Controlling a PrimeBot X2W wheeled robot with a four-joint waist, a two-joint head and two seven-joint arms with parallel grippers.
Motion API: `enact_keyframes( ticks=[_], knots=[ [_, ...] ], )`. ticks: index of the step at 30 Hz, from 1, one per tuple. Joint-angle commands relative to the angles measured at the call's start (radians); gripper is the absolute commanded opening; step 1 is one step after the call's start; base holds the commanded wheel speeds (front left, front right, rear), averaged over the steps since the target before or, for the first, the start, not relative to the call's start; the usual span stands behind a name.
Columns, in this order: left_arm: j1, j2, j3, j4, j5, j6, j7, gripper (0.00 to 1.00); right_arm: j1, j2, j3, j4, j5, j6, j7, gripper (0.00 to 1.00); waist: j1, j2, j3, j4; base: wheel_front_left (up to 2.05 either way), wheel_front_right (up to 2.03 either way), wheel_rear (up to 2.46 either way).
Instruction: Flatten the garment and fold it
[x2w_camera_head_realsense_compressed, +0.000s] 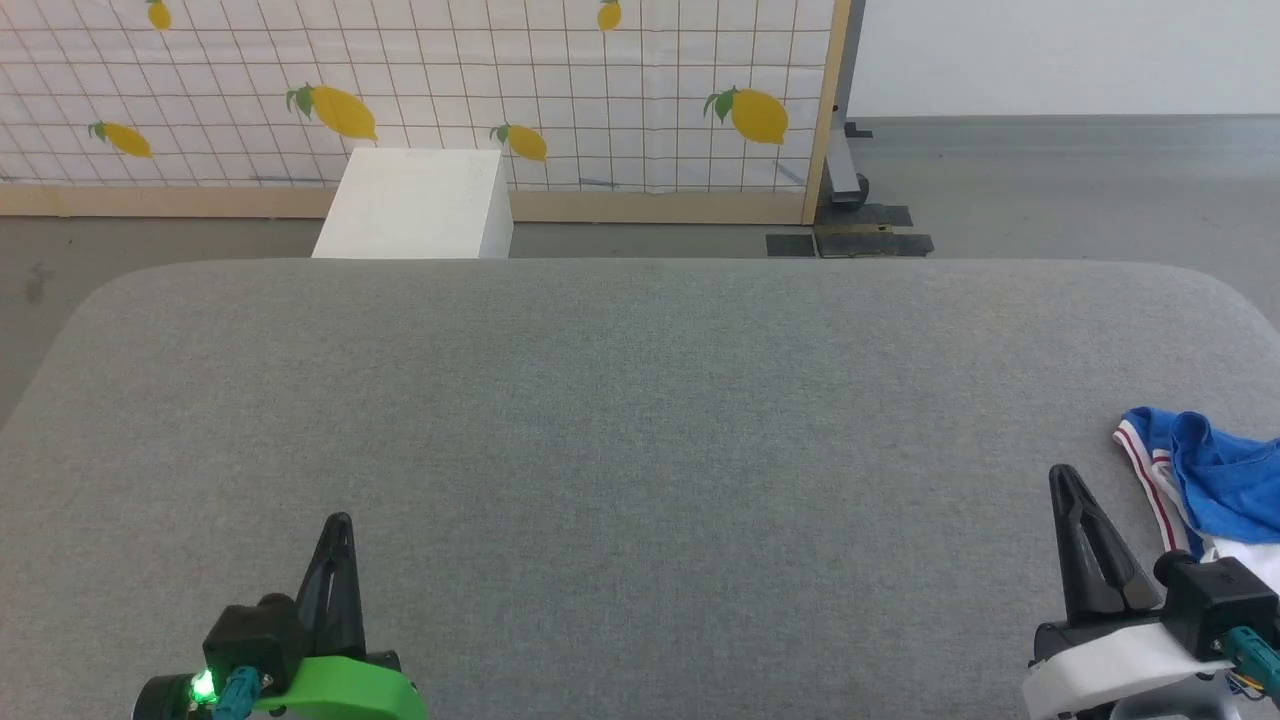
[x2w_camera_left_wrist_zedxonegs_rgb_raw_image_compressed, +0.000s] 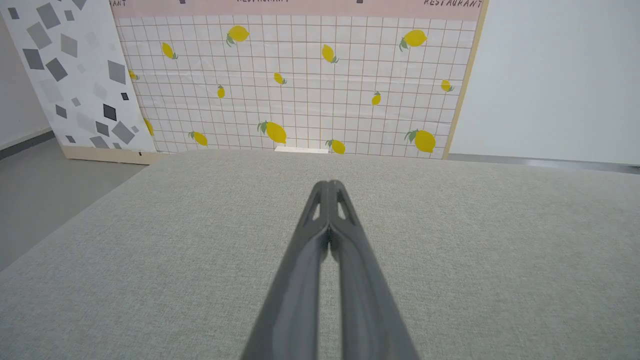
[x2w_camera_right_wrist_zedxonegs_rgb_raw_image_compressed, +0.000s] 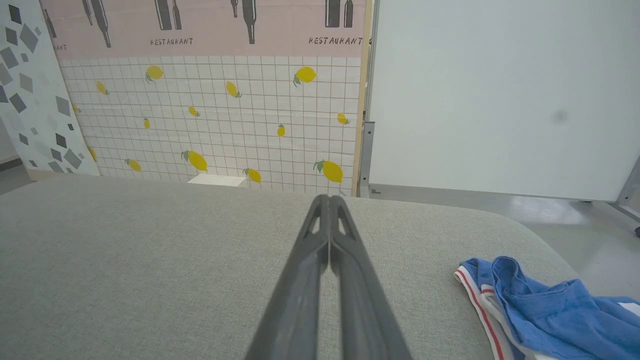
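The garment is a crumpled blue T-shirt with white, red-striped trim, bunched at the right edge of the grey table. It lies just right of my right gripper, which is shut with nothing in it. The right wrist view shows the garment at lower right, apart from the right gripper. My left gripper rests over the table's near left, shut and empty, with its tips pressed together in the left wrist view.
A white box stands on the floor past the table's far edge. Behind it is a lemon-print panel with a wooden frame. Grey floor and a wheeled stand foot lie to the far right.
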Motion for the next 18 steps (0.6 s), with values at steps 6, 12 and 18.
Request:
enact_keyframes(
  ticks=[6,12,18],
  knots=[
    [-0.009,0.0,-0.004,-0.009,0.01,0.004,0.018,0.0,-0.009,0.004,0.006,-0.002,-0.007,0.0,0.013,0.0,0.0001,0.0,0.002,-0.001,0.0,0.0,0.0],
    [-0.012,0.0,-0.006,-0.013,0.014,0.006,0.03,0.0,-0.013,0.005,0.009,-0.002,-0.011,0.0,0.022,0.0,0.0001,0.0,0.004,-0.001,0.0,0.0,0.0],
    [-0.016,-0.001,-0.009,-0.017,0.018,0.008,0.042,0.0,-0.017,0.007,0.013,-0.003,-0.014,0.0,0.031,0.0,0.0001,0.0,0.006,-0.002,0.0,0.0,0.0]
  ],
)
